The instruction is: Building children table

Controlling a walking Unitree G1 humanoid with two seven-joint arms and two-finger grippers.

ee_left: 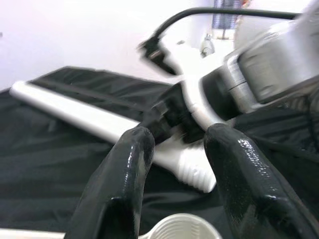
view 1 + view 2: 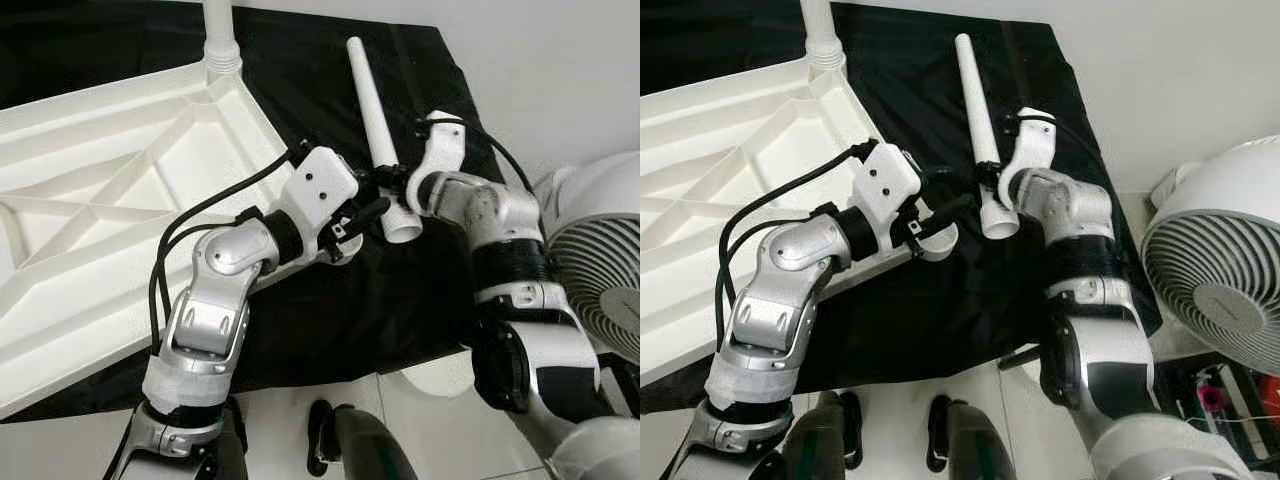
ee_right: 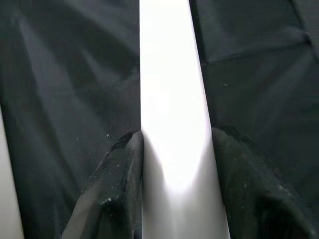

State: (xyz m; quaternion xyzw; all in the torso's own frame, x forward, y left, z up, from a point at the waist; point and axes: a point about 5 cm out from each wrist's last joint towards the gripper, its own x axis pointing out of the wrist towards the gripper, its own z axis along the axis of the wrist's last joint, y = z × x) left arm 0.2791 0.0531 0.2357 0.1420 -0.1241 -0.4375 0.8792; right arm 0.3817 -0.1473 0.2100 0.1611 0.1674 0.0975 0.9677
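A white table top (image 2: 90, 200) lies upside down on a black cloth (image 2: 300, 60), with one white leg (image 2: 220, 35) standing upright in its far corner socket. A loose white table leg (image 2: 370, 105) lies on the cloth, its ribbed end (image 2: 402, 226) pointing toward me. My right gripper (image 2: 388, 180) is shut on this leg near the ribbed end, and its fingers (image 3: 124, 164) press both sides of the leg (image 3: 172, 99). My left gripper (image 2: 358, 222) is open beside that end, just above the table top's near corner socket (image 2: 937, 240).
A white floor fan (image 2: 600, 265) stands close on the right, by my right elbow. The cloth's right edge drops to a pale floor (image 2: 560, 70). A person's legs (image 2: 360, 450) are at the near edge of the table top.
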